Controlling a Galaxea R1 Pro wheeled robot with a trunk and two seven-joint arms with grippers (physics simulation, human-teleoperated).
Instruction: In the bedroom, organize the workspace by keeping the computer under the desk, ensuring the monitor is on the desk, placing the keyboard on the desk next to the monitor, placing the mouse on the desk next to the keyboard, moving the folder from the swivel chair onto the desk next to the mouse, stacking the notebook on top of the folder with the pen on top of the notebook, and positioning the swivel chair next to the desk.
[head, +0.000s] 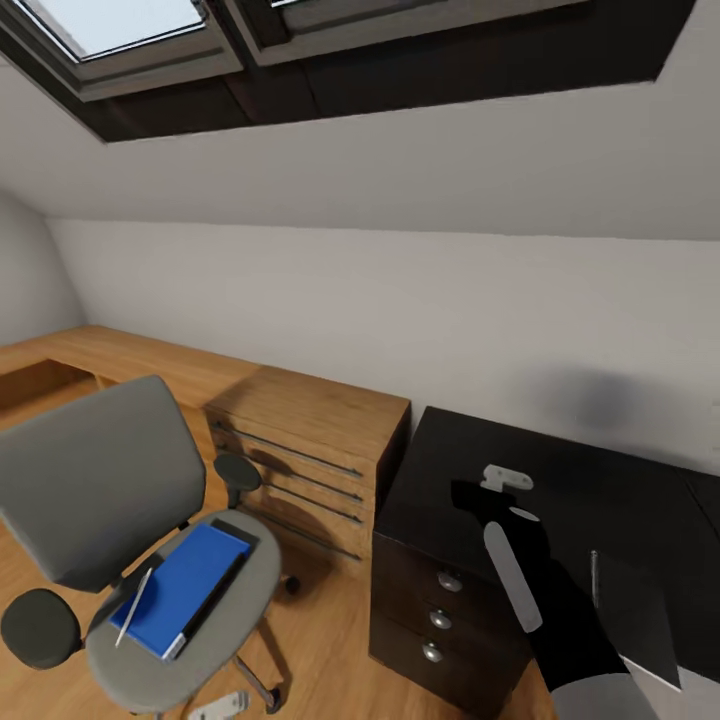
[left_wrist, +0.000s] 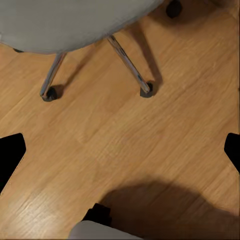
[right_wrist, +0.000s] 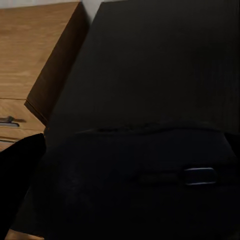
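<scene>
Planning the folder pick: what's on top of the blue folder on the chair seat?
On the folder: the pen lying across its near corner. What's under the folder is hidden.

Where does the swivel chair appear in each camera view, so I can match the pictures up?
Head view: the swivel chair stands at lower left, the blue folder on its seat.
Left wrist view: its seat and two castored spokes, along the upper edge.
Right wrist view: looks at the black desk beside the wooden drawer unit.
Shared landmark: the wooden drawer unit links head and right wrist views; the floor links head and left wrist views.
</scene>
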